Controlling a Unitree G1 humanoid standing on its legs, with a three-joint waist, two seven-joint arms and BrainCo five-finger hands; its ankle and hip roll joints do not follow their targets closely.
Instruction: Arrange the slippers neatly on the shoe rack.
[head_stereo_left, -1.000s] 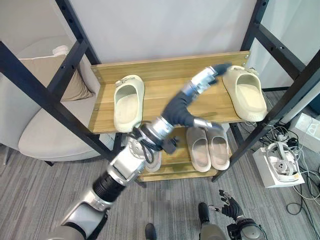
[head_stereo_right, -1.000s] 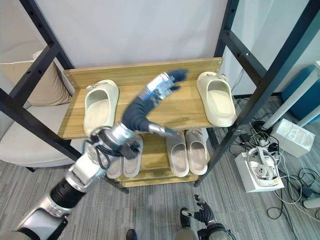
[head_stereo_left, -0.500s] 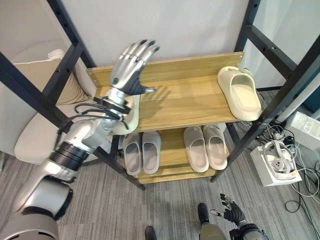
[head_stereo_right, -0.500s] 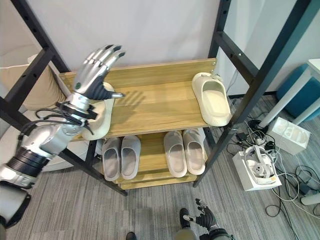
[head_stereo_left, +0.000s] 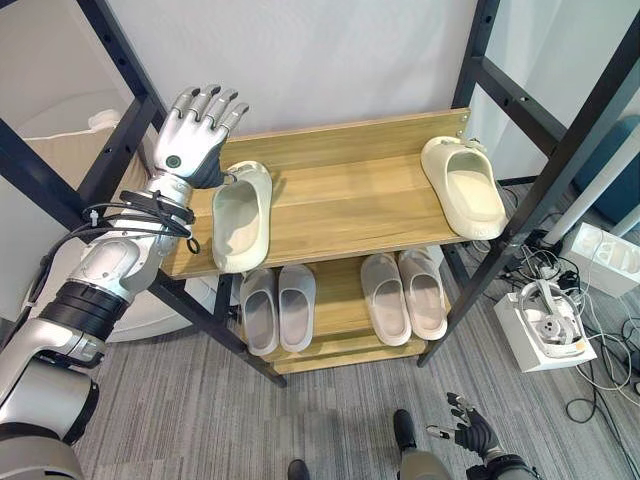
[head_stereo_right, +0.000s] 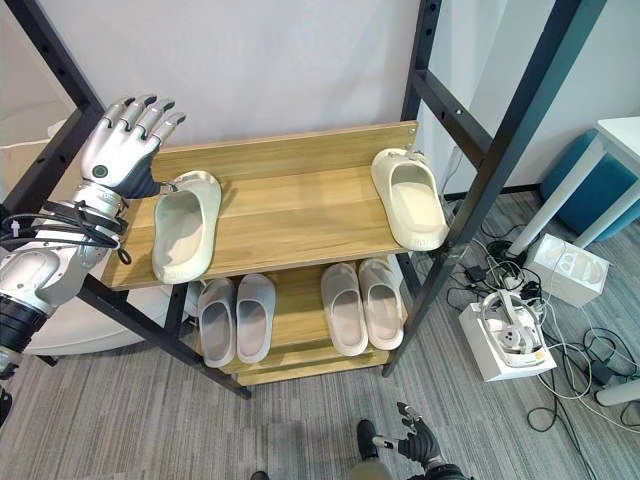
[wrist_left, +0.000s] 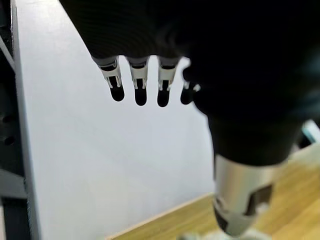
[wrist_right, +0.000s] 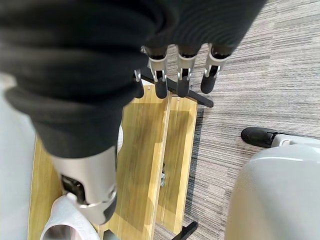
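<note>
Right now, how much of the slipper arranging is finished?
Done: two grey pairs sit side by side on the lower shelf. In hand: nothing; the left robot hand is open beside the left cream slipper. Left: the cream slippers lie far apart; the other is at the right end.

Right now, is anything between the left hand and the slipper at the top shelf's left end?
Nothing visible. The left hand, fingers open, is raised just beside the left slipper, with no object between them.
</note>
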